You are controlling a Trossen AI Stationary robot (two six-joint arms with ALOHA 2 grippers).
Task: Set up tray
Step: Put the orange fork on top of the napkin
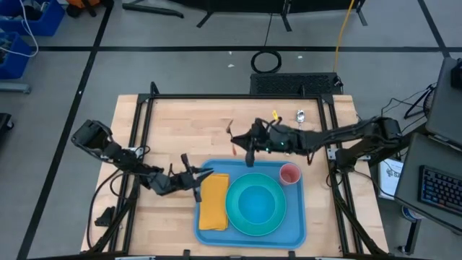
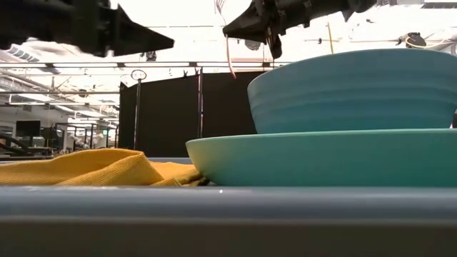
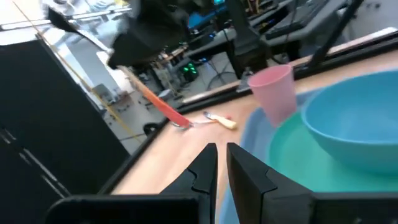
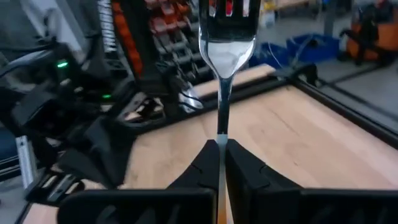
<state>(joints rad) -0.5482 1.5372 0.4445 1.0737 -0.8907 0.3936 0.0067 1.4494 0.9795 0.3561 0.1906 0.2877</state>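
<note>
Right hand (image 1: 249,148) is clamped on a fork (image 4: 222,74), hovering just past the far rim of the tray (image 1: 296,230), which lies on the table (image 1: 180,130) at its near edge. Left hand (image 1: 195,180), fingers nearly closed and holding nothing, sits just beside the tray's left rim by the yellow cloth (image 1: 214,202).

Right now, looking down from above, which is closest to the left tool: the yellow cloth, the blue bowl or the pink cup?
From the left tool:
1. Yellow cloth, right beside it, on the tray's left.
2. Blue bowl, mid-tray.
3. Pink cup, far right corner.
</note>
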